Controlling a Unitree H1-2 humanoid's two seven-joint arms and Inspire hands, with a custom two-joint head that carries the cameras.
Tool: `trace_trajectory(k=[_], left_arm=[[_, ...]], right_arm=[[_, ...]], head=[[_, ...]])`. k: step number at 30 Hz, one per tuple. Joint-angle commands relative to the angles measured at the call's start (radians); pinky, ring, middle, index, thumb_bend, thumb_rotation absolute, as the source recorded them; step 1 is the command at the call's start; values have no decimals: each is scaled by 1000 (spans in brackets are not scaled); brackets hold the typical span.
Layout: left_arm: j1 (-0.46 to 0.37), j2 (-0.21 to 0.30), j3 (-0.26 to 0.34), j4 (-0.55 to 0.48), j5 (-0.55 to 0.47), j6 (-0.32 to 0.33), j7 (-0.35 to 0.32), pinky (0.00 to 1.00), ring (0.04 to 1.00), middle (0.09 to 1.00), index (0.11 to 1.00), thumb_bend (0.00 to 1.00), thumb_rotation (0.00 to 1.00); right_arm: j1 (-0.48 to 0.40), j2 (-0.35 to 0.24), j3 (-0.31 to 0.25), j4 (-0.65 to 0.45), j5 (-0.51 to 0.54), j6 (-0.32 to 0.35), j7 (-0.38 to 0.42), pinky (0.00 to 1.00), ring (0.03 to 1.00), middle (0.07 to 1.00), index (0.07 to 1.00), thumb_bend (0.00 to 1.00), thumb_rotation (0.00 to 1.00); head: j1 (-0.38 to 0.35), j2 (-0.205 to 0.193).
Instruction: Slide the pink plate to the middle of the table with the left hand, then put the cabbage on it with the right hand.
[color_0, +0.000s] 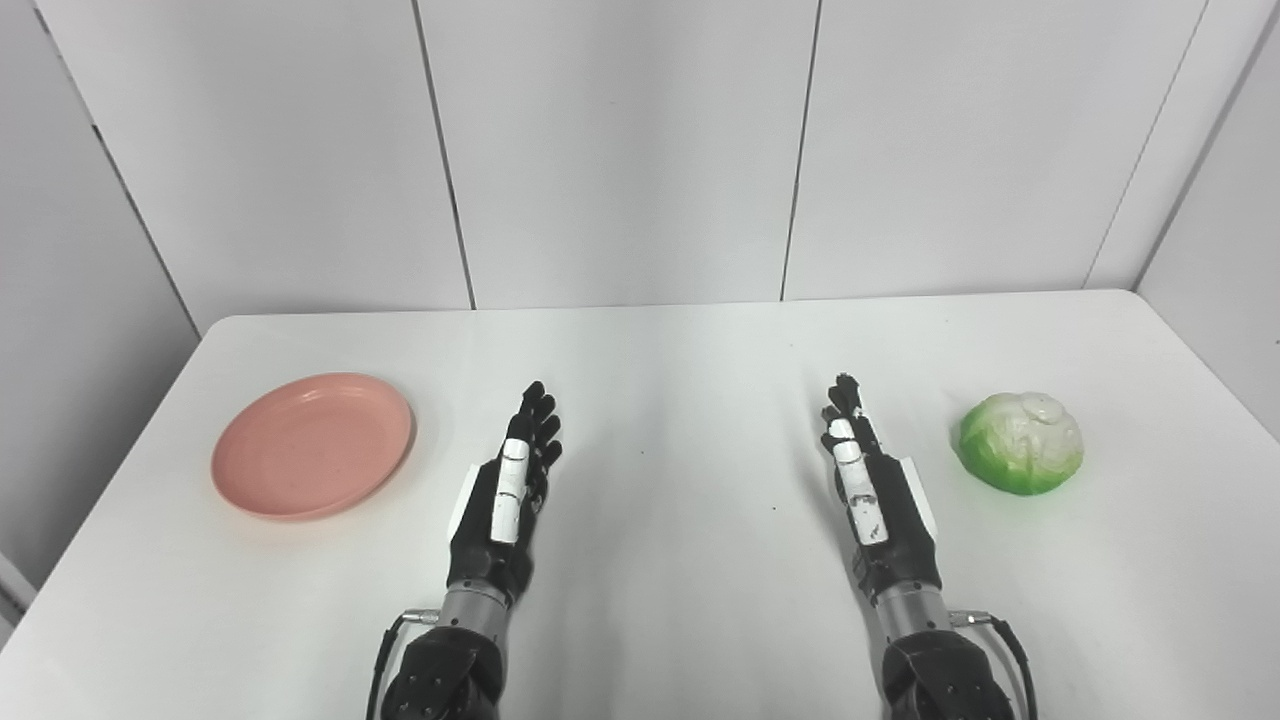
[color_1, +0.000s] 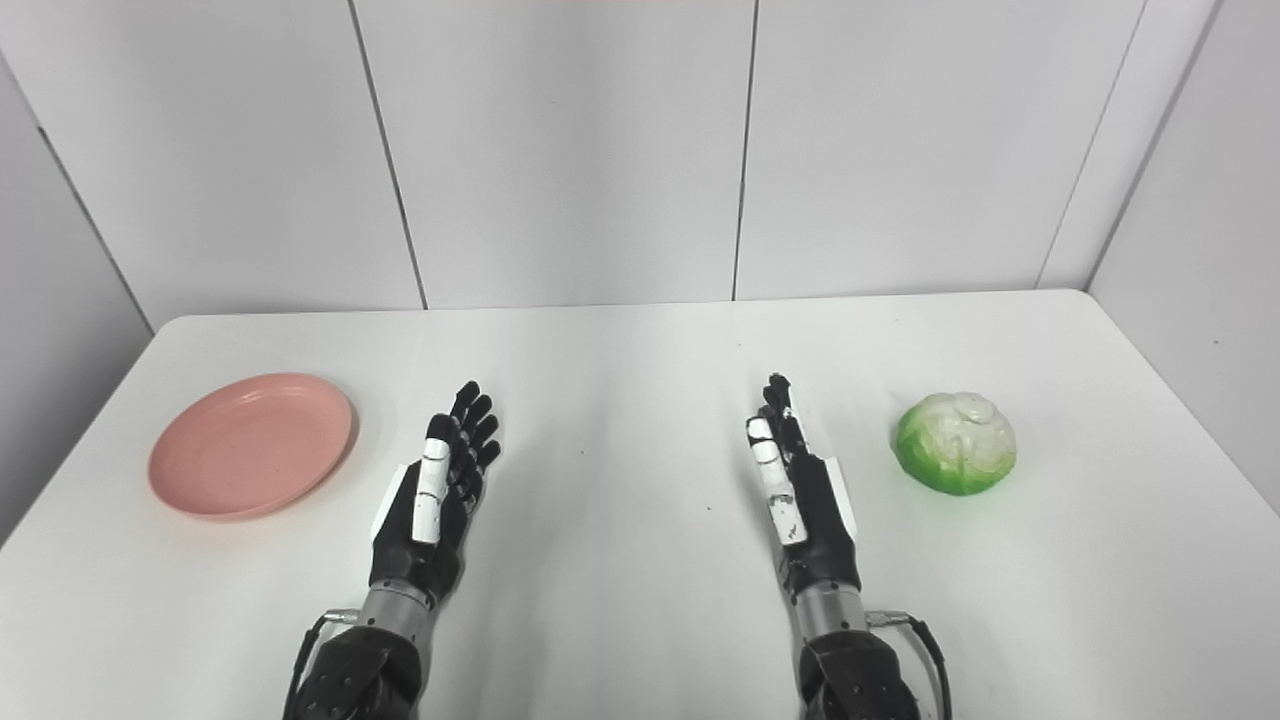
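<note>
A pink plate (color_0: 312, 444) lies empty on the left side of the white table (color_0: 680, 360). A green and white cabbage (color_0: 1021, 442) sits on the right side. My left hand (color_0: 512, 490) is open, fingers stretched forward, a short way right of the plate and not touching it. My right hand (color_0: 868, 485) is open too, fingers stretched forward, left of the cabbage with a clear gap. Both hands hold nothing. In the right eye view the plate (color_1: 251, 444), cabbage (color_1: 955, 442), left hand (color_1: 437, 490) and right hand (color_1: 797, 490) stand the same way.
Grey wall panels (color_0: 620, 150) rise just behind the table's far edge. The table's left and right edges run close to side walls. Bare table top lies between the two hands.
</note>
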Motion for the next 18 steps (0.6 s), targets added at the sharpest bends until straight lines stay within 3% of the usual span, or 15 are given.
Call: trace_trajectory(k=[1,4,7,11,18], left_arm=[[-17,2,-1,-4,12,-21,0,1000,1000,1000,1000,720,1000],[-22,2,-2,-29,14,-8,3,1000,1000,1000,1000,749,1000],[-39,23,3,-75,15,26,-1,1000,1000,1000,1000,775,1000],[-70,61,35,-125,-20,73,-6,1000,1000,1000,1000,797,1000],[-134,125,131,-126,-15,82,41,1000,973,957,957,783,1000]], right_arm=[[-6,-4,-2,-8,7,-42,14,1000,1000,1000,1000,675,945],[3,-18,-8,-10,19,-41,24,1000,1000,1000,1000,656,954],[5,-36,-16,3,40,-54,44,1000,1000,1000,1000,653,953],[0,-64,-29,50,57,-105,70,1000,1000,1000,1000,646,965],[-20,-88,-40,130,92,-154,107,1000,1000,1000,1000,682,988]], head=[[44,-10],[136,-36],[177,-52],[285,-98],[327,-127]])
